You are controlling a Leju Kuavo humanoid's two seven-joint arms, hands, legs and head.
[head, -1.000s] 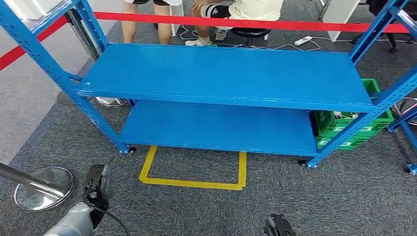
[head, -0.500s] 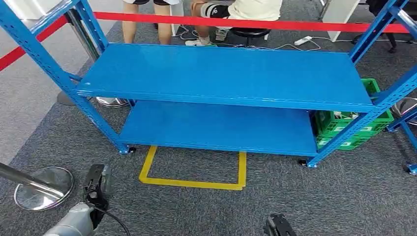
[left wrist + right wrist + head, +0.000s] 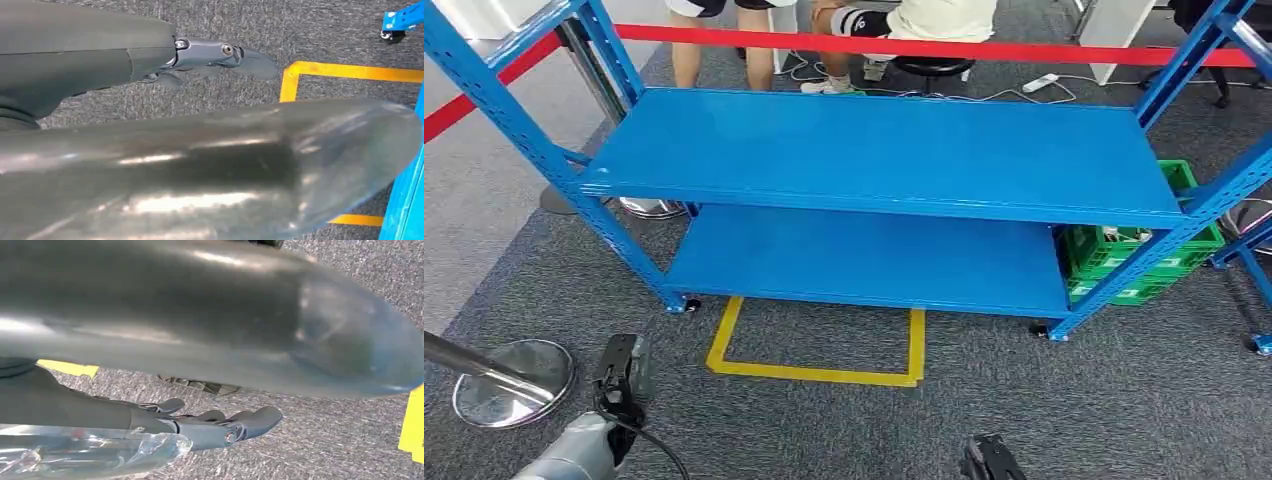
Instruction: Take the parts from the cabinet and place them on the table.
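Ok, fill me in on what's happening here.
The robot stands facing a blue shelf rack on grey carpet, both shelves bare as far as the head view shows. Its left hand and right hand hang low, holding nothing, with fingers extended above the carpet in the wrist views. A yellow floor marking lies in front of the rack, a green crate sits at its right end, and people are behind the red barrier tape.

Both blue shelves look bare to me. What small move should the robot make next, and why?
Probably turn the head a little to the right, toward the green crates beside the blue rack. Both shelves in view carry nothing, the crates seem to hold small items, and the left robot hand and right robot hand hang low over the carpet, away from any part.
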